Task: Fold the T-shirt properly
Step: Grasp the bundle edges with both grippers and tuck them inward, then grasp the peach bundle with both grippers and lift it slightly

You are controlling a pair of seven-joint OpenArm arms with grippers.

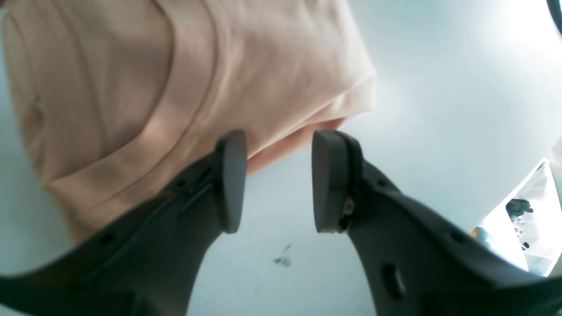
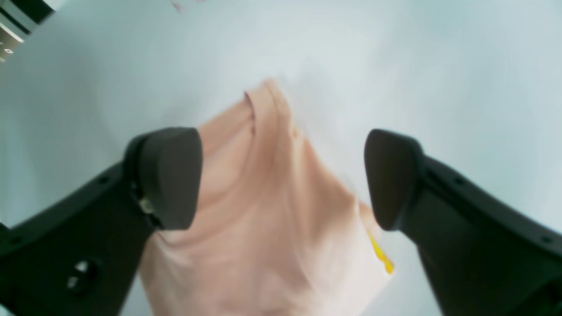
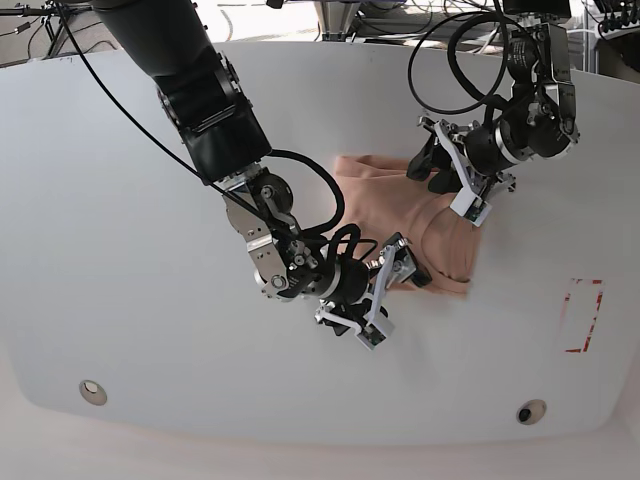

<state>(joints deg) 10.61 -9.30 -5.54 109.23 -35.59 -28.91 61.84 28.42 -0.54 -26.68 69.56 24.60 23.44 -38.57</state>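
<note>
The salmon-pink cotton T-shirt (image 3: 420,215) lay bunched mid-table between both arms. I saw the right gripper (image 2: 283,177) spread wide over it, empty; the left gripper (image 1: 279,180) stood part-open at a hem, pinching nothing. I judged regrasping was due: next, close on an edge.

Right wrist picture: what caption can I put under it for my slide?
Open fingers above a crumpled peach T-shirt on a white table.
</note>
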